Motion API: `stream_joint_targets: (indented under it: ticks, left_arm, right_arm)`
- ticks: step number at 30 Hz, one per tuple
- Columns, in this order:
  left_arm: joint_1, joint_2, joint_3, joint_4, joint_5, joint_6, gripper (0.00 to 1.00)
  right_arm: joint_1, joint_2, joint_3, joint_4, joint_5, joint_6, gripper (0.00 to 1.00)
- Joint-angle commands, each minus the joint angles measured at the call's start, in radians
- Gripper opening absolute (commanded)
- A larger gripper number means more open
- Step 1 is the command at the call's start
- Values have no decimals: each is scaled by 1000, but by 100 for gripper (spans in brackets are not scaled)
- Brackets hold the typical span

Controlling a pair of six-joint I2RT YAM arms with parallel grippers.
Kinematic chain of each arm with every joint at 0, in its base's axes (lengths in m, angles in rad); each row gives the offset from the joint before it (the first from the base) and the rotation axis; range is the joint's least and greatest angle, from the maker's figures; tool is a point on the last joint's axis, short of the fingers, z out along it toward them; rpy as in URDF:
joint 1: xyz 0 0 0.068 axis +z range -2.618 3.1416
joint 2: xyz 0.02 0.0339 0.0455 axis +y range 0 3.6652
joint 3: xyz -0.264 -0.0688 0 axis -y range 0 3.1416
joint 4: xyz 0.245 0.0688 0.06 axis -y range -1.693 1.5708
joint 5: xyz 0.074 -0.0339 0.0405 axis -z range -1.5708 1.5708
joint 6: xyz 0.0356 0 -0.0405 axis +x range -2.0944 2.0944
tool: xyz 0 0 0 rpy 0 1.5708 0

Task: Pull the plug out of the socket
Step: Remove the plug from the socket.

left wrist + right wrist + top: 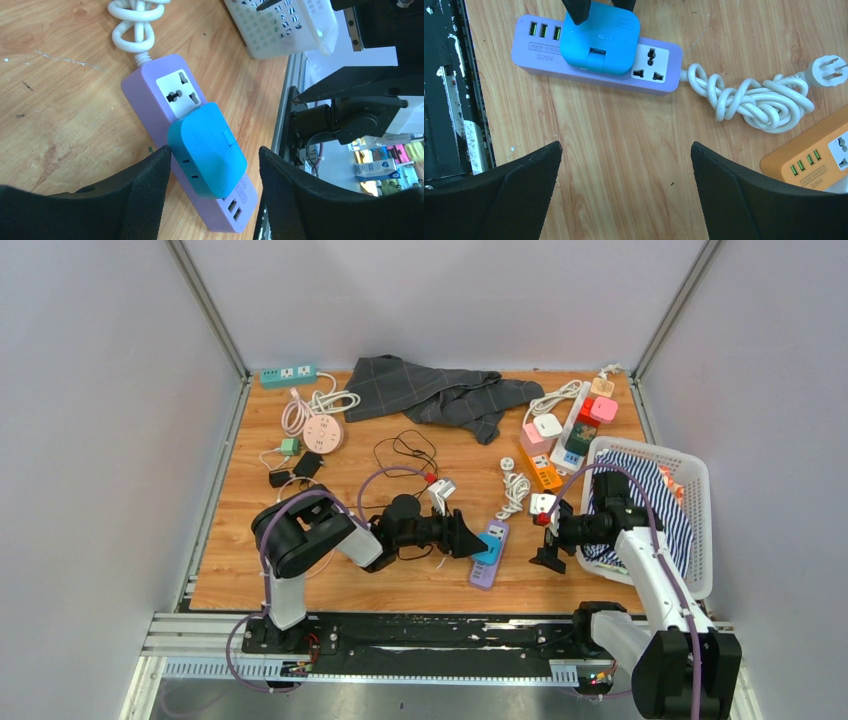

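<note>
Near the 9 o'clock side of the bench (pixel 300 585), the left arm reaches across toward 3 o'clock. The left pincer (pixel 470 537) is at the purple socket strip (pixel 486 565), which lies near the bench's front edge, a little right of centre.

The left wrist view shows the step in hand: getting a hold on the plug. The blue plug (pixel 207 150) sits seated in the strip's middle socket. A free socket is beside it toward 11 o'clock, and the small ports are at the 5 o'clock end. The pincer's jaws stand apart and straddle the plug. The finger at 8 o'clock is at the plug's corner, touching or nearly so. The finger at 4 o'clock is clear of it, with a gap showing. Nothing is gripped yet and the plug has not lifted out.

As I judge it, the next move is to bring both pads squarely onto the plug's flanks and then pull straight out of the socket face. The strip looks light and lies loose, so it may well ride up with the plug unless it is pinned down.

The white cord (pixel 514 490) runs off the strip toward 12 o'clock in a knotted bundle. At 3 o'clock of the strip hangs the right pincer (pixel 547 560), jaws wide and holding nothing. Its camera looks down on the strip and plug at its 12 o'clock, so it is well placed to come down and press on the strip's bare end. Further toward 3 o'clock is the white basket (pixel 700 530).
</note>
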Motion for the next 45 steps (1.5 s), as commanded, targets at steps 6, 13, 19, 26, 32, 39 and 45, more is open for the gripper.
stream_joint_targets:
  ticks: [6, 13, 19, 26, 32, 39, 45]
  left_arm:
    - [-7, 42, -17, 103, 28, -22, 62]
    - [-7, 46, -16, 112, 35, -24, 56]
    - [-7, 56, -17, 155, 51, -31, 48]
    - [-7, 72, -20, 205, 73, -48, 47]
    - [-7, 83, -10, 210, 88, -54, 47]
    - [-6, 106, 9, 239, 119, -65, 45]
    - [-7, 107, 11, 250, 125, -65, 42]
  right_arm:
    - [-16, 2, -9, -36, -26, -24, 100]
    - [-20, 1, -9, -37, -29, -23, 100]
    - [-22, 1, -9, -38, -32, -26, 100]
    - [-25, 0, -9, -40, -33, -27, 100]
    - [-25, 3, -8, -41, -34, -26, 100]
    - [-24, 7, 25, -16, -51, 94, 100]
    - [3, 34, 52, 26, -42, 252, 100]
